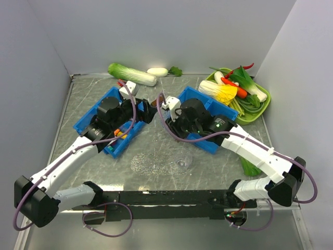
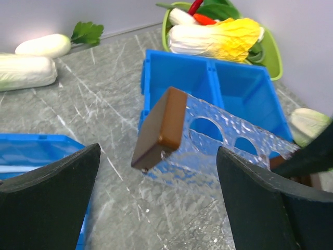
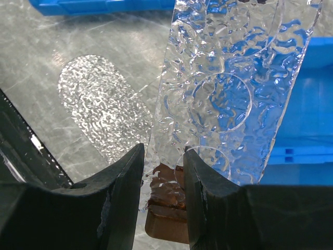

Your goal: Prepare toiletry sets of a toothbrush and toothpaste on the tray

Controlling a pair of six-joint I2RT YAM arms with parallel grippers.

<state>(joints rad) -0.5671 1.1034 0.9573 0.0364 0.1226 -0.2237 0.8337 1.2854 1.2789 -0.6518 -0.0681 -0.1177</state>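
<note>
Entry. My right pincer point(image 3: 164, 156): clamped on a holed clear panel point(image 3: 229, 78), aloft at the right blue bin's point(image 1: 193, 95) left end. My left pincer point(image 2: 158, 156): jaws apart, empty, facing it. Tray point(image 1: 151, 162): flat on worktop, nearward of that bin, long axis left-right, between both arms.

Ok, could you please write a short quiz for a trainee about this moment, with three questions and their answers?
1. True or false: the left gripper is shut on a toothbrush.
2. What does the right gripper pinch? A) the clear panel with round holes; B) a red cup; C) a sponge.
3. Fill in: the clear oval tray lies flat on the ___.

Key
1. False: its jaws stand wide open and hold nothing.
2. A
3. table
</note>
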